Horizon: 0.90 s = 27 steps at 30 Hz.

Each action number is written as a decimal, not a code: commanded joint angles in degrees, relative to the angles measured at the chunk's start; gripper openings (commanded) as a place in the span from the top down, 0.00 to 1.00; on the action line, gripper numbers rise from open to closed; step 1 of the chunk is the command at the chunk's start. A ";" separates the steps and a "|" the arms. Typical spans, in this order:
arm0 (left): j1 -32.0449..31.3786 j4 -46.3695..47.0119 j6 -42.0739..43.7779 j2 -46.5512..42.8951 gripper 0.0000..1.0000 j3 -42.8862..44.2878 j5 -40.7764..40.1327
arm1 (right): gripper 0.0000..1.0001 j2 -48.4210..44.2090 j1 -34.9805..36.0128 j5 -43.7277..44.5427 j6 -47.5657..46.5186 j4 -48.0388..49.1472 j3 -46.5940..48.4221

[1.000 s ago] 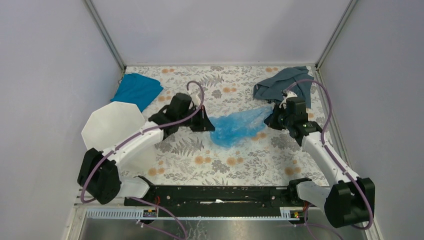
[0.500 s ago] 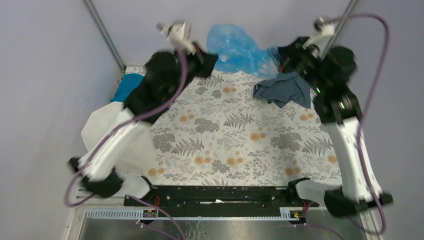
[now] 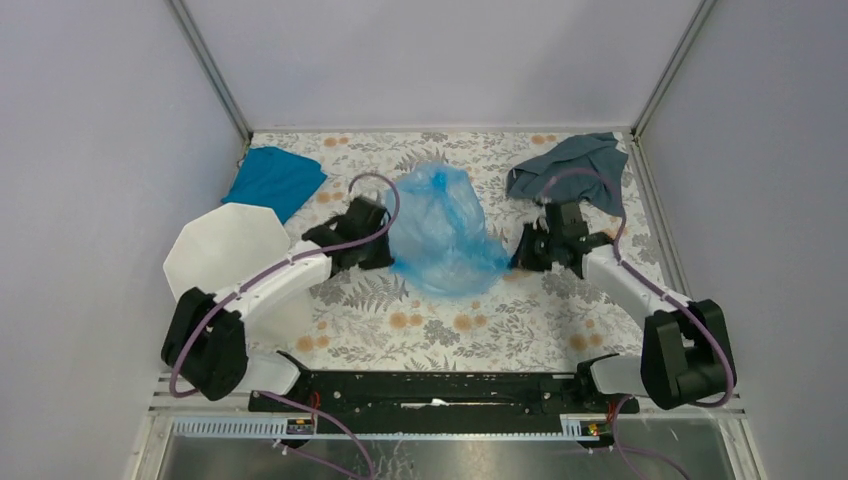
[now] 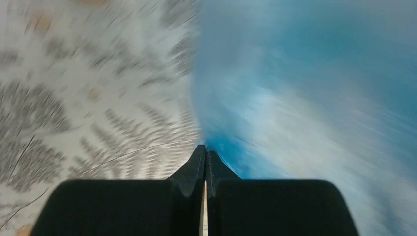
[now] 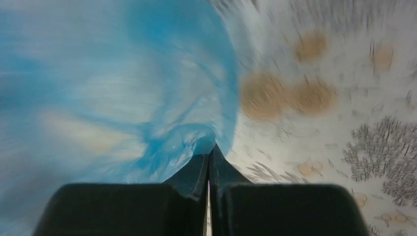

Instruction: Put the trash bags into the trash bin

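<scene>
Trash bin (image 3: 222, 248), white and faceted, sits at the left edge of your table (image 3: 480, 322), with a teal cloth (image 3: 275, 180) just behind it. Your left gripper (image 3: 387, 259) is pinched tight on the left edge of the trash bag (image 3: 440, 235), which stands puffed up mid-table. Your right gripper (image 3: 516, 257) is clamped on its right edge. A grey-blue cloth (image 3: 570, 170) lies at the far right.

Billowed trash bag (image 3: 440, 232) blocks the worktop (image 3: 480, 322) centre; the left arm (image 3: 288, 277) lies across the trash bin (image 3: 215, 245) at nine o'clock. Free passage along six o'clock.
</scene>
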 commanded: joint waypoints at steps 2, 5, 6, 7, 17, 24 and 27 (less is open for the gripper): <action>-0.17 2.06 6.04 -6.69 1.00 35.26 12.16 | 1.00 -6.40 0.78 -1.99 -3.44 -4.96 36.21; -0.26 0.24 8.42 -6.61 1.00 51.66 13.89 | 1.00 -6.76 1.44 -1.15 -4.66 -10.00 54.17; -0.20 0.37 8.61 -7.34 1.00 54.60 13.32 | 1.00 -7.83 1.41 -1.16 -4.57 -9.60 57.06; -0.26 1.03 8.63 -8.51 1.00 55.85 12.31 | 1.00 -9.36 1.48 -1.27 -4.26 -8.11 57.98; -0.17 4.72 1.40 -16.74 1.00 12.36 5.96 | 1.00 -17.00 1.54 -5.69 1.49 10.83 9.61; -0.14 8.10 0.58 -15.64 1.00 3.40 12.19 | 1.00 -15.12 1.53 -7.40 1.54 13.70 2.11; -0.16 3.42 4.83 -14.29 1.00 17.97 12.18 | 1.00 -15.20 1.55 -5.26 -2.09 4.57 14.94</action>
